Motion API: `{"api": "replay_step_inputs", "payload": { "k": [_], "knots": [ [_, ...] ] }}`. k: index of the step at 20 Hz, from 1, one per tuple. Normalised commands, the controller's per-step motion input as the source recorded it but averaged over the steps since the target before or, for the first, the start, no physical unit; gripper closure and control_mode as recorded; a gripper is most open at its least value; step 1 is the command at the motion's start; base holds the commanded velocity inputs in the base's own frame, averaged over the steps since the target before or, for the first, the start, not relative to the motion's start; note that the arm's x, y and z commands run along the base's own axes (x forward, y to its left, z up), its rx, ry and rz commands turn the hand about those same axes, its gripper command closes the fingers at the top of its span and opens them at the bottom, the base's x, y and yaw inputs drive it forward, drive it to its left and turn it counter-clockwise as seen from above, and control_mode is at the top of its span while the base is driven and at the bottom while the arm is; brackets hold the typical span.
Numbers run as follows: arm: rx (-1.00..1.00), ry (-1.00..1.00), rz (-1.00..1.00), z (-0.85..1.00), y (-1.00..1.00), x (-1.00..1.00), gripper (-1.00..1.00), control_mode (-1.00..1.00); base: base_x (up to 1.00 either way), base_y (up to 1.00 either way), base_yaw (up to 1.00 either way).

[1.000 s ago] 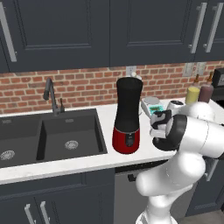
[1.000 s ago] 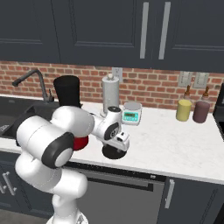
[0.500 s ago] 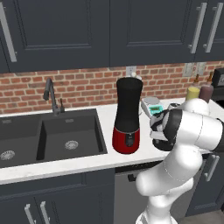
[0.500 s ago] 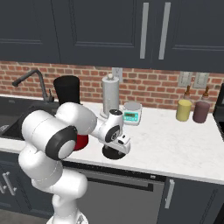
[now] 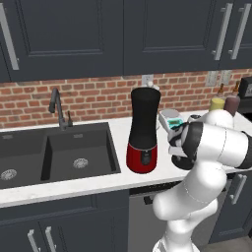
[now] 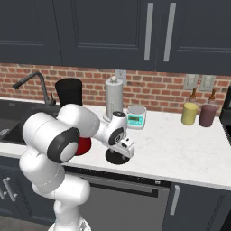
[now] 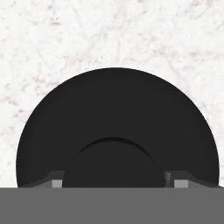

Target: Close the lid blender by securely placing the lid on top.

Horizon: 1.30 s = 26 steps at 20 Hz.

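Lid (image 7: 116,127) lies flat on counter (image 7: 52,35), lower centre of hand view, gripper (image 7: 114,179) fingertips either side of its knob; clamped or not, can't tell. Looks light, rigid, slick: grab by knob. Blender (image 5: 143,130) mid-frame.

lid (image 7: 116,113): near part cut off at the hand view's bottom
finger tips (image 7: 52,180): only their upper ends show beside the knob; contact unclear
blender (image 6: 70,92): red base clear of the arm in the left view
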Motion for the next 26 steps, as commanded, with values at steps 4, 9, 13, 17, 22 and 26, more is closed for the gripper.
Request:
{"api": "replay_step_inputs", "payload": {
  "k": [4,9,13,17,22,26],
  "knots": [
    [0.00,-0.07,0.00,-0.07,0.09,0.00,1.00,-1.00,0.00,0.00,0.00],
    [0.02,-0.11,0.00,-0.01,0.00,0.00,1.00,-1.00,0.00,0.00,0.00],
    [0.02,-0.15,0.01,0.15,0.00,-0.11,1.00,-1.00,0.00,0.00,0.00],
    [0.00,-0.06,-0.01,0.58,-0.02,-0.48,1.00,-1.00,0.00,0.00,0.00],
    [0.00,-0.17,0.00,0.99,-0.05,-0.63,1.00,-1.00,0.00,0.00,0.00],
    [0.00,-0.17,0.00,1.00,0.00,-0.55,1.00,-1.00,0.00,0.00,0.00]
  ]
}}
